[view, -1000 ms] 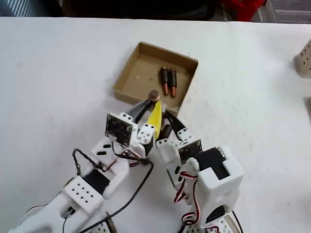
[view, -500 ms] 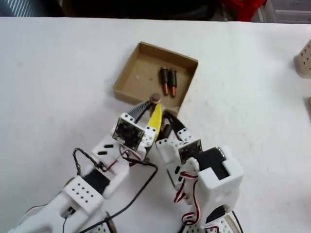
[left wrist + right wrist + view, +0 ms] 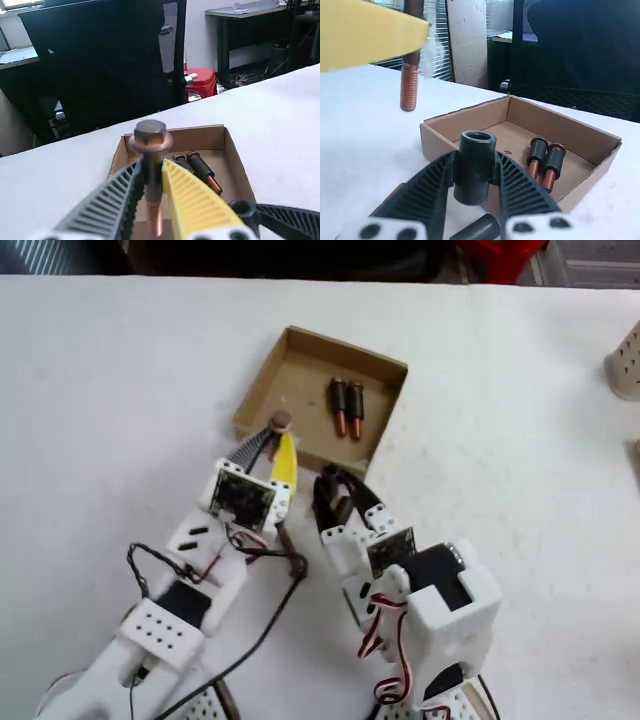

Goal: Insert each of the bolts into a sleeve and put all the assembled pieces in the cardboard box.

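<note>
Two assembled pieces point(image 3: 347, 408) lie in the cardboard box point(image 3: 290, 390). The left fingers point(image 3: 195, 205) clamp a bolt point(image 3: 150, 165), the right fingers point(image 3: 427, 192) a sleeve point(image 3: 476, 167) (not yet joined).

- Left arm point(image 3: 180, 590), lower left of the high view: a white printed shell, a block dotted with small dark holes, and a black square circuit board near the wrist.
- A thin black cable point(image 3: 293, 565) loops loosely along it, with a short red wire by the board.
- Left gripper point(image 3: 151, 167): one dark grey ribbed finger point(image 3: 112, 197) and one yellow ribbed finger point(image 3: 192, 200), both on a white base.
- Right arm point(image 3: 445, 615), lower centre: a chunkier white shell, a black servo body and a small black board.
- Twisted red, white and black wires point(image 3: 385, 645) curl down its side.
- Right gripper point(image 3: 475, 157): both fingers point(image 3: 422, 195) are black and ribbed, on a white base with round dark screw holes.
</note>
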{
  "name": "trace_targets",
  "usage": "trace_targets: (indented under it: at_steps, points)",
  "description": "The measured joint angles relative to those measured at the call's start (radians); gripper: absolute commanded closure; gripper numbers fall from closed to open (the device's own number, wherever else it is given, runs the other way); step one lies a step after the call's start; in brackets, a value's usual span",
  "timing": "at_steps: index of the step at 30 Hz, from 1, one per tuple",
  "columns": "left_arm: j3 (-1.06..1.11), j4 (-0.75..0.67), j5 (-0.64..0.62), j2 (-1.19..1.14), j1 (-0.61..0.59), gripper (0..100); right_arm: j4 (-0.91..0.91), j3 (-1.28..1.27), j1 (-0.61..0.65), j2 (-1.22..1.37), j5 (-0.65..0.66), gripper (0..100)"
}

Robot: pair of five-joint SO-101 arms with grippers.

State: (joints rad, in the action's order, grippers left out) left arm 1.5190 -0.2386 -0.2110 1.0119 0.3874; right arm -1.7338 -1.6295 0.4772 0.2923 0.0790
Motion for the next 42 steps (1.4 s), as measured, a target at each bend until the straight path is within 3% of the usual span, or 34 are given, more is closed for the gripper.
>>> trace_targets:
  at_steps: [8, 11, 16, 20, 28, 37, 42]
  points:
    - [0.175, -0.018, 0.031, 0.219, 0.077, 98, 0.009, 0.0, 0.0, 0.0, 0.0, 98.1]
    - [0.18, 0.14, 0.1, 0.356, 0.08, 98, 0.009, 0.0, 0.0, 0.0, 0.0, 98.1]
    - [0.181, 0.519, 0.241, 0.612, 0.084, 98, 0.009, 0.0, 0.0, 0.0, 0.0, 98.1]
    - [0.178, 0.689, 0.304, 0.778, 0.083, 98, 0.009, 0.0, 0.0, 0.0, 0.0, 98.2]
    - [0.176, 0.701, 0.347, 0.786, 0.005, 98, 0.009, 0.0, 0.003, 0.0, 0.0, 98.2]
    - [0.176, 0.677, 0.347, 0.786, -0.017, 98, 0.04, 0.0, 0.153, 0.0, 0.0, 98.2]
    - [0.176, 0.671, 0.347, 0.786, -0.017, 98, 0.071, 0.02, 0.164, 0.0, 0.0, 98.2]
